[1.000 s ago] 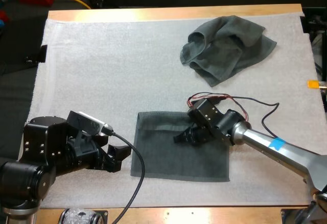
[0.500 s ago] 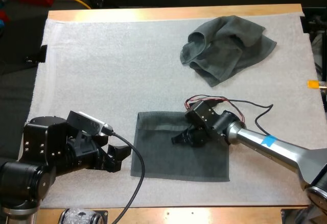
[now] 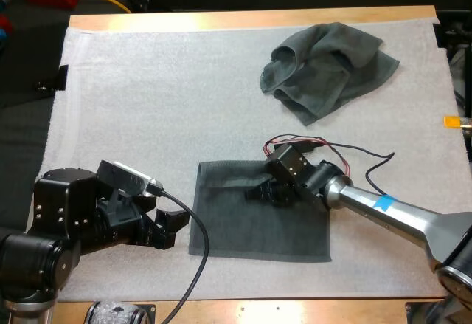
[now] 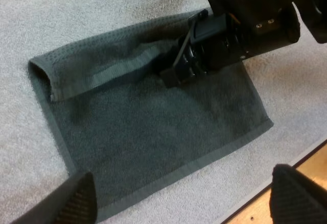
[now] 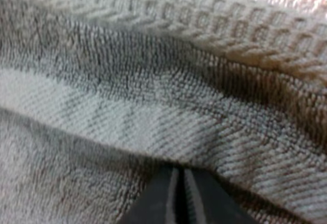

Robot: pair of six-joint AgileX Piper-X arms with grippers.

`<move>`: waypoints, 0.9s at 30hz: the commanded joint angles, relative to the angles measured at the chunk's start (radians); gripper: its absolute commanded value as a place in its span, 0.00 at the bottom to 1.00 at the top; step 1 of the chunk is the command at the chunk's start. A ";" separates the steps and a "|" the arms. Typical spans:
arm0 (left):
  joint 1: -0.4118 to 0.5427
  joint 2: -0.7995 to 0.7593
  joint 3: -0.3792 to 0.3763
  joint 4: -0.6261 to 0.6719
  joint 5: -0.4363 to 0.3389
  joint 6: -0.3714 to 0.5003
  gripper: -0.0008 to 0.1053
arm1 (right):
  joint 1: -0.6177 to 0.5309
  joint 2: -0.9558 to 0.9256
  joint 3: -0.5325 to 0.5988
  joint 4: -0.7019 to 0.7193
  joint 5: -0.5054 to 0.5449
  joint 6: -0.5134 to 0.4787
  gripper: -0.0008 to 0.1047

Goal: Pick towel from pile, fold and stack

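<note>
A flat, folded dark grey-green terry towel point(image 3: 258, 224) lies at the lower centre of the high view on the white cloth mat point(image 3: 147, 102) over the wooden table point(image 3: 221, 20). A crumpled grey-green towel point(image 3: 328, 69) sits at the upper right. The right hand point(image 3: 253, 192) presses closed fingers, tips touching, onto the folded towel's woven band. The left hand point(image 3: 169, 226), fingers spread wide around nothing, sits just left of that towel.

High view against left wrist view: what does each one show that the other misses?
The high view takes in the crumpled towel far across the white mat and the left gripper beside the folded towel. The left wrist view gives a closer view of the folded towel and its woven band, with that gripper's fingers apart. Both share the folded towel and the right gripper tip down on it near that band.
</note>
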 commanded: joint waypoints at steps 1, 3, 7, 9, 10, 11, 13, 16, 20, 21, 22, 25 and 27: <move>-0.005 -0.002 -0.002 -0.004 0.006 0.004 0.65 | -0.004 0.008 -0.001 -0.007 0.033 0.007 0.02; -0.005 -0.002 -0.002 -0.004 0.006 0.004 0.65 | -0.004 0.008 -0.001 -0.027 0.058 0.007 0.02; -0.005 -0.002 -0.002 -0.004 0.006 0.004 0.65 | -0.004 0.008 -0.001 -0.064 0.082 0.023 0.02; -0.005 -0.002 -0.002 -0.004 0.006 0.004 0.65 | -0.004 0.008 -0.001 -0.081 0.092 0.028 0.02; -0.005 -0.002 -0.002 -0.004 0.006 0.004 0.65 | -0.005 0.008 -0.001 -0.087 0.096 0.028 0.02; -0.005 -0.002 -0.002 -0.004 0.006 0.004 0.65 | -0.005 0.008 -0.001 -0.091 0.104 0.028 0.02; -0.005 -0.002 -0.002 -0.004 0.006 0.004 0.65 | -0.012 0.008 -0.001 -0.101 0.114 0.028 0.02; -0.005 -0.002 -0.002 -0.004 0.006 0.004 0.65 | -0.025 0.008 -0.001 -0.115 0.125 0.030 0.02; -0.005 -0.002 -0.002 -0.004 0.006 0.004 0.65 | -0.052 0.008 -0.001 -0.147 0.132 0.053 0.02; -0.005 -0.002 -0.002 -0.004 0.006 0.004 0.65 | -0.061 0.008 -0.001 -0.162 0.132 0.070 0.02; -0.005 -0.002 -0.002 -0.004 0.006 0.004 0.65 | -0.067 0.008 -0.001 -0.172 0.132 0.083 0.02; -0.005 -0.002 -0.002 -0.004 0.006 0.004 0.65 | -0.092 0.008 -0.001 -0.207 0.132 0.107 0.02; -0.005 -0.002 -0.002 -0.004 0.006 0.004 0.65 | -0.106 0.008 -0.001 -0.226 0.132 0.125 0.02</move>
